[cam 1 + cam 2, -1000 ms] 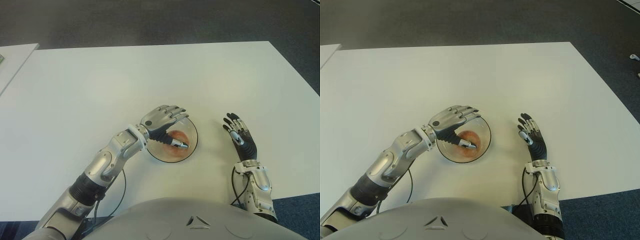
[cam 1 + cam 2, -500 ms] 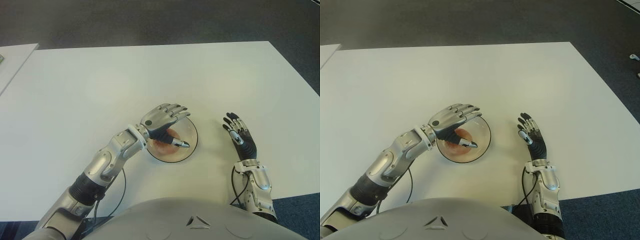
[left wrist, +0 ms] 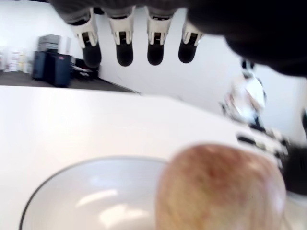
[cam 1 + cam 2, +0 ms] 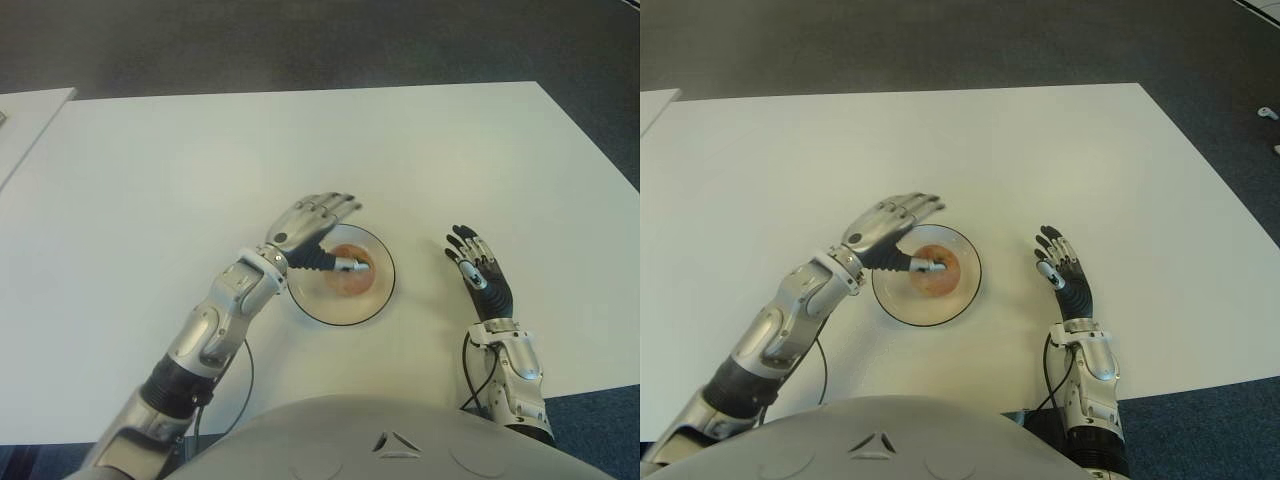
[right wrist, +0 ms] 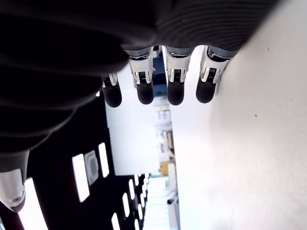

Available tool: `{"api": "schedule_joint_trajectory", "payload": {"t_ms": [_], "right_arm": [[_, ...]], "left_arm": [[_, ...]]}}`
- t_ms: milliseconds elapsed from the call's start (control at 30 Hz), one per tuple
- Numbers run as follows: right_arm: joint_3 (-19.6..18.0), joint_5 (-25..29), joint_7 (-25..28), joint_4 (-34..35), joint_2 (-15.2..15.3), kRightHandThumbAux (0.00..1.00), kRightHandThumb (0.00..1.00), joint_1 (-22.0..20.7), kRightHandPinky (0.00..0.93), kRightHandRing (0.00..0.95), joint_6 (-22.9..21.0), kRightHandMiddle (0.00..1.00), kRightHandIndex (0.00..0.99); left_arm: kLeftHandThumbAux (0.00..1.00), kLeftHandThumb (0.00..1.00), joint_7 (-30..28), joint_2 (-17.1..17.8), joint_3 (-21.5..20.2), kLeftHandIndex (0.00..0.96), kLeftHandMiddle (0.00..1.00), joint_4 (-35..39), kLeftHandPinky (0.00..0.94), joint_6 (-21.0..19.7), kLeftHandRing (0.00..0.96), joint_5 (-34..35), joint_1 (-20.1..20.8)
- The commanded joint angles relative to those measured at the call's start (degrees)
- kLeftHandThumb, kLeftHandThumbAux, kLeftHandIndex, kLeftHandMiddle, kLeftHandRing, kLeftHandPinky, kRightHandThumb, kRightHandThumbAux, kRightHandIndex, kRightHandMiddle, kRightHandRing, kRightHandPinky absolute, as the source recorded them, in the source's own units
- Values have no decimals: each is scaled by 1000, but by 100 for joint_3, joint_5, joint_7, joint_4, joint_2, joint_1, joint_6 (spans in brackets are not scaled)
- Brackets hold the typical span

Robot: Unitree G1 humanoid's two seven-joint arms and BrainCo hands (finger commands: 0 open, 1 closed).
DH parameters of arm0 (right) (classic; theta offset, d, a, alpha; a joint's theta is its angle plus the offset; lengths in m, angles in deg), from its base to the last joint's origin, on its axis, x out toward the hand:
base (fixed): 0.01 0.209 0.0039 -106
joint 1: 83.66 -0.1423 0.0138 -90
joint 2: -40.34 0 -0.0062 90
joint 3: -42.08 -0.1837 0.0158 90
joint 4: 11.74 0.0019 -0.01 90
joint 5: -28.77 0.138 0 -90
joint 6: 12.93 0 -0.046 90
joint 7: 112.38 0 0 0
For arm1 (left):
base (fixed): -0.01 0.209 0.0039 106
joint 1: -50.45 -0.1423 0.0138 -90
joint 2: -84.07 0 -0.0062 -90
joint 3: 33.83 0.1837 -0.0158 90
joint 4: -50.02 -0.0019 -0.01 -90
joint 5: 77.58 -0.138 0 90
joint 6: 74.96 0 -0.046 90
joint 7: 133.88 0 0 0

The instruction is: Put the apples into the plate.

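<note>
Round apple (image 4: 349, 272) — in shallow plate (image 4: 312, 307).

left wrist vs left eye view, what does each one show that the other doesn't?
Only the left wrist view: the open gap between the four extended fingertips and the apple, so nothing is gripped, plus shelving in the room behind.

Only the left eye view: the whole white table, the dark floor, the left hand from above over the plate's left rim, thumb reaching over the apple, and the idle right hand open, to the right of the plate.

Both: the apple sitting inside the black-rimmed plate.
</note>
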Motion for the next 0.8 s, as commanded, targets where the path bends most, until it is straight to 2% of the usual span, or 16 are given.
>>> {"api": "schedule_joint_trajectory", "payload": {"t_ms": [33, 67, 133, 300, 433, 533, 667, 800], "right_arm": [[56, -25, 7, -268, -123, 524, 207, 218, 114, 78, -146, 97, 99], [51, -25, 13, -272, -119, 524, 207, 224, 121, 82, -140, 100, 101], [49, -34, 15, -292, -111, 526, 207, 223, 125, 86, -134, 102, 101], [49, -68, 14, -252, -40, 536, 211, 277, 96, 79, -194, 98, 95], [70, -78, 109, -359, -8, 541, 210, 238, 92, 70, -85, 92, 91], [74, -119, 138, -496, 7, 547, 205, 169, 94, 67, 5, 87, 90], [68, -175, 243, -705, 73, 559, 191, 86, 85, 63, 197, 84, 90], [69, -177, 321, -839, 116, 568, 181, 37, 75, 58, 267, 81, 87]], "left_arm": [[285, 178, 918, -921, -939, 72, 31, 138, 94, -273, 28, 1397, -864], [299, 193, 970, -1108, -1102, 97, 57, 205, 128, -329, 56, 1728, -1008], [329, 202, 1077, -1712, -1390, 123, 91, 326, 163, -611, 90, 2476, -1190], [435, 129, 1199, -2431, -1955, 149, 153, 392, 217, -888, 161, 3745, -1652], [480, 85, 1354, -2616, -1981, 155, 175, 509, 233, -1042, 185, 3906, -1944], [503, 62, 1469, -2546, -1859, 150, 181, 676, 235, -1184, 194, 4044, -2159], [522, 48, 1563, -2475, -1619, 132, 177, 1106, 230, -1356, 192, 4168, -2704], [534, 44, 1614, -2425, -1497, 127, 173, 1311, 222, -1464, 185, 4244, -2945]]}}
